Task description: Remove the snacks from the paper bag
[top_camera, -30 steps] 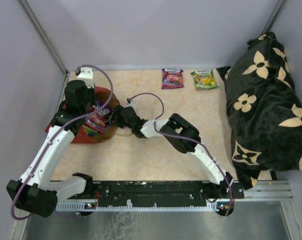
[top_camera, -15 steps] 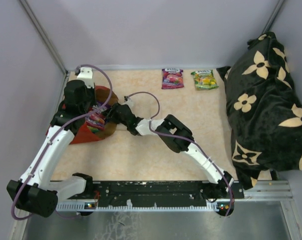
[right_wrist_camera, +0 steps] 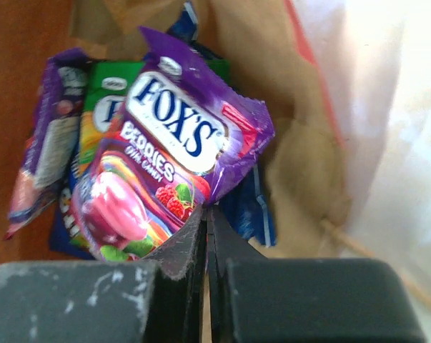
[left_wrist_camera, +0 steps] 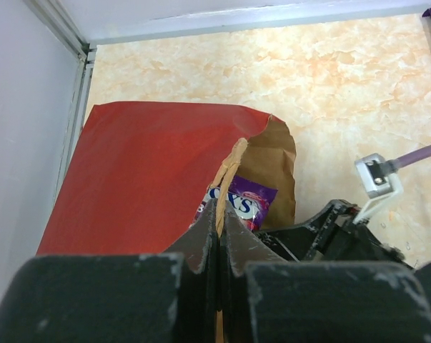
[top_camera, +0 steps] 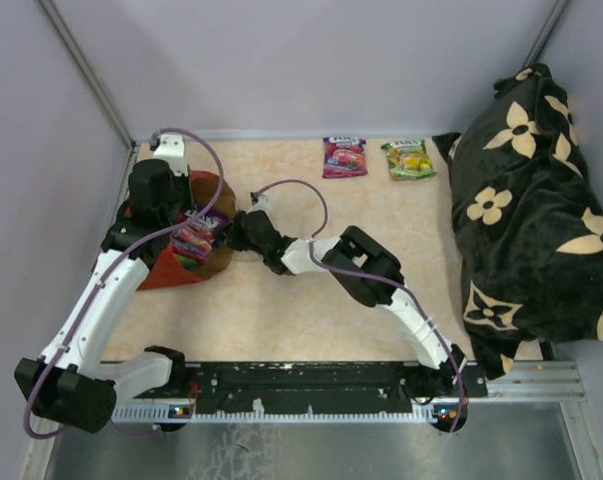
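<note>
One camera hangs above and behind my two bases and looks down from afar over the whole counter (top_camera: 281, 320), with both arms in view. My left wrist camera sits just behind my left jaws and faces along them, close on the rim of the paper bag (left_wrist_camera: 144, 164), with the far counter beyond. My right wrist camera looks past my right jaws, very near, into the bag's mouth. All three share the bag and its purple packet (right_wrist_camera: 165, 171).
</note>
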Robot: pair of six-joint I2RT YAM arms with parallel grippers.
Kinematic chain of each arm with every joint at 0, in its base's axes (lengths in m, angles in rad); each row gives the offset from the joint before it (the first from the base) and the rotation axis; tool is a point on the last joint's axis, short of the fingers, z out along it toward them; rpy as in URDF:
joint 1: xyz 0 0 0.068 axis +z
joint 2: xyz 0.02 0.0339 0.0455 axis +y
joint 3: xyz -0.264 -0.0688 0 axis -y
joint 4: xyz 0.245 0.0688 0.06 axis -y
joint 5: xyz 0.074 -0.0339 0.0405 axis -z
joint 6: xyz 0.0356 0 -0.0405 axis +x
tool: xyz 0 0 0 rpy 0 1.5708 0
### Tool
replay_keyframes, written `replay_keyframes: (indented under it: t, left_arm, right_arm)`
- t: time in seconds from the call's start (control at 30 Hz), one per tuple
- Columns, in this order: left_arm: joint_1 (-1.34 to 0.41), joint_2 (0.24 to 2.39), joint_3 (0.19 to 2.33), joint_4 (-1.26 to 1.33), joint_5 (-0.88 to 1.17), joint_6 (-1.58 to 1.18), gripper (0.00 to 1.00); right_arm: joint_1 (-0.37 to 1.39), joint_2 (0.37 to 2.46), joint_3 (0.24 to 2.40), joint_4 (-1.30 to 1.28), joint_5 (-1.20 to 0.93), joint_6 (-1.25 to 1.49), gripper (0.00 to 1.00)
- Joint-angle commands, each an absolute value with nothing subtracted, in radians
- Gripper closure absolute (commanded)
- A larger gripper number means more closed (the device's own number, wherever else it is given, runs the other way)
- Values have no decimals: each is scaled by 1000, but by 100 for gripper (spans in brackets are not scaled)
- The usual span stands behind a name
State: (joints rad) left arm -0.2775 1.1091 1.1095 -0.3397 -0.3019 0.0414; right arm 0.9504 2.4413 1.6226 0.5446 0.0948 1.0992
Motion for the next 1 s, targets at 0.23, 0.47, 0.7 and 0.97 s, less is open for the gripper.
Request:
replay_keyframes:
  t: [0.23,0.47,0.7,0.97]
  left_arm:
    - [-267,1109,1122,-331,-321,25,100]
    - [-261,1093,1119,-347,-312,7,100]
    - [-259,1091,1127,-362,-285,-10,100]
    - [-256,1132,1142,-373,-286,-19,100]
  right_arm:
    - [934,2054,1410,615,-68,916,100]
    - [779,1802,1080,639,-242,842,100]
    - [512,1652,881,454,-384,728,100]
    - [319,1585,925,55,-373,516,100]
